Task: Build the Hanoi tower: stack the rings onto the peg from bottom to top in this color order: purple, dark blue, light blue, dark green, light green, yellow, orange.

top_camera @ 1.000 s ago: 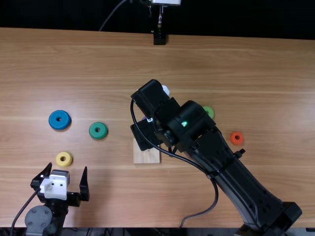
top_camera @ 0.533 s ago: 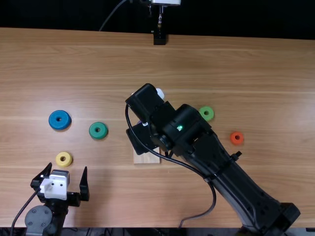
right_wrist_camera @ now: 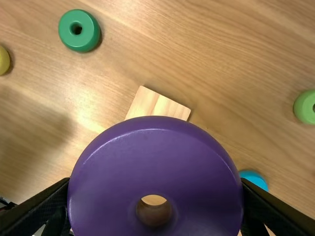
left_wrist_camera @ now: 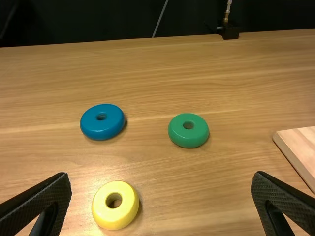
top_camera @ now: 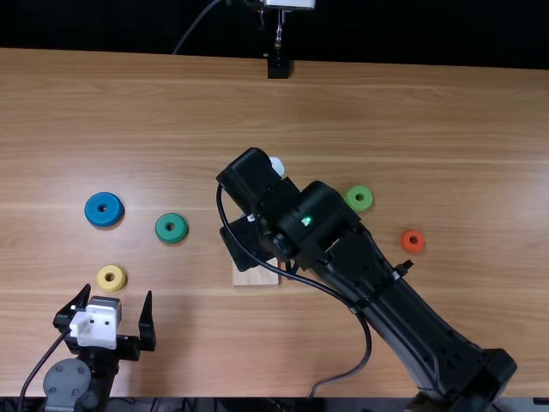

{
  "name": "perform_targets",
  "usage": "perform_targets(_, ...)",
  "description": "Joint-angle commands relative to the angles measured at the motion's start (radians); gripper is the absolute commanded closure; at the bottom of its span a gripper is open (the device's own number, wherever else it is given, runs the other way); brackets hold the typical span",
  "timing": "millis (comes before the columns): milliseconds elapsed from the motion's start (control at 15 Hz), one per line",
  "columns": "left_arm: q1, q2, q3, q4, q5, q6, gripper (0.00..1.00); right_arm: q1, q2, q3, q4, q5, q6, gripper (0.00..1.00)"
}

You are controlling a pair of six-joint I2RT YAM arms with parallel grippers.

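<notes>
Seven rings (right_wrist_camera: 255,178) are showing here: two blue (top_camera: 92,209), two green (top_camera: 161,227), one purple (right_wrist_camera: 155,167), one yellow (top_camera: 103,277), one orange (top_camera: 413,249), and one block (top_camera: 256,279) is lying there!

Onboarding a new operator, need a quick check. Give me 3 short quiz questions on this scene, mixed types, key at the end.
1. Multiple choice: what does the right gripper hold?
a) orange ring
b) purple ring
c) light green ring

2. True or false: the left gripper is closed on the yellow ring.

3. Short answer: by the task's order, which ring follows the held one, and on which side of the wooden base does it lie in the top view?

Key:
1. b
2. False; its fingers are open and the ring lies on the table.
3. Dark blue ring; left.
</notes>
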Motion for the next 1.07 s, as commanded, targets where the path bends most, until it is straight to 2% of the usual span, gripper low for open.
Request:
perform_targets(0, 0.011, -0.011, -0.105, -0.079, 0.002, 0.013, 0.00, 0.002, 0.018, -0.010, 0.003, 0.010, 0.004, 1.00)
perform_targets(467, 0.011, -0.011, -0.105, -0.079, 0.000, 0.013, 0.00, 0.000, 0.071, 0.004, 0.014, 0.010, 0.004, 1.00)
perform_targets(733, 0.011, -0.011, -0.105, -0.079, 0.000, 0.013, 0.00, -0.002, 0.099, 0.006, 0.107, 0.012, 0.001, 1.00)
perform_targets(1000, 0.009, -0.011, -0.105, -0.079, 0.002, 0.013, 0.00, 0.000, 0.104, -0.001, 0.112, 0.014, 0.001, 1.00)
